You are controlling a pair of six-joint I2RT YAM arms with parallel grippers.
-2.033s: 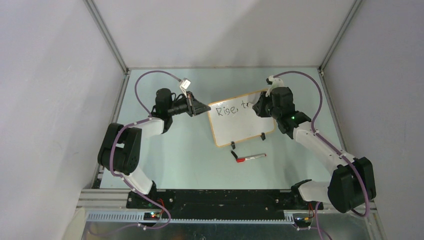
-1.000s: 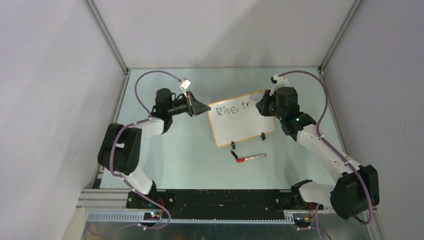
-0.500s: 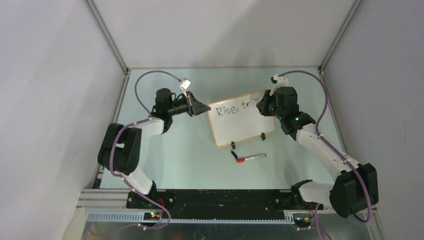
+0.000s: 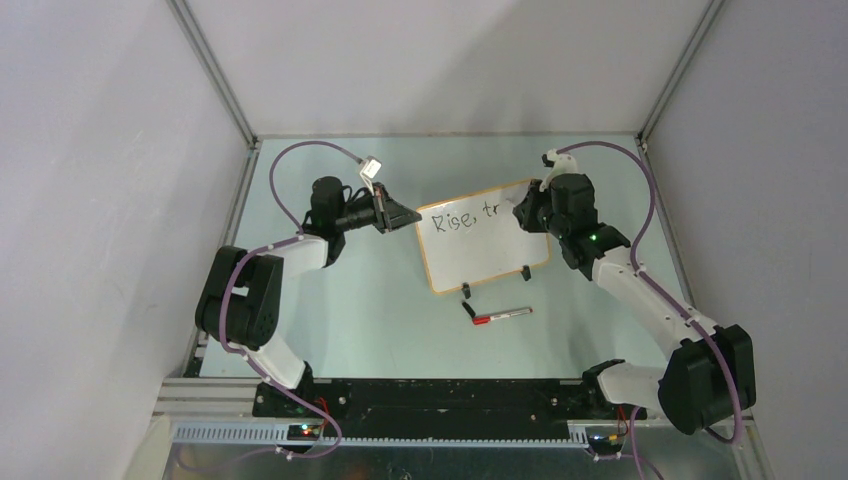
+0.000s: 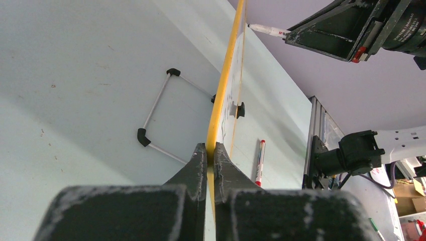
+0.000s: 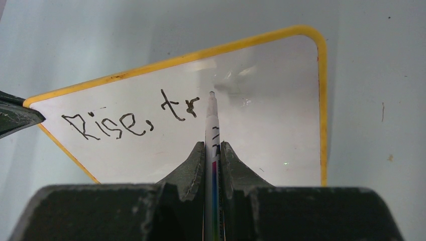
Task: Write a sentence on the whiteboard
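A: Whiteboard (image 4: 490, 255): propped up on the surface (image 4: 370, 290), centre, a little toward 12 o'clock. Sentence (image 6: 130, 118): reads "Rise, tr", unfinished.

B: Claws?

A: Left claw (image 5: 210, 148): pinched on the board's frame at its 9 o'clock edge. Right claw (image 6: 213, 145): clamped on a marker (image 6: 211, 120), tip just past the "r"; contact unclear.

B: Hazards?

A: Probable: heavy pressure tips the board or twists it in the pinch; a slipping marker smears letters. Spare pen (image 4: 502, 315): 6 o'clock of the board.
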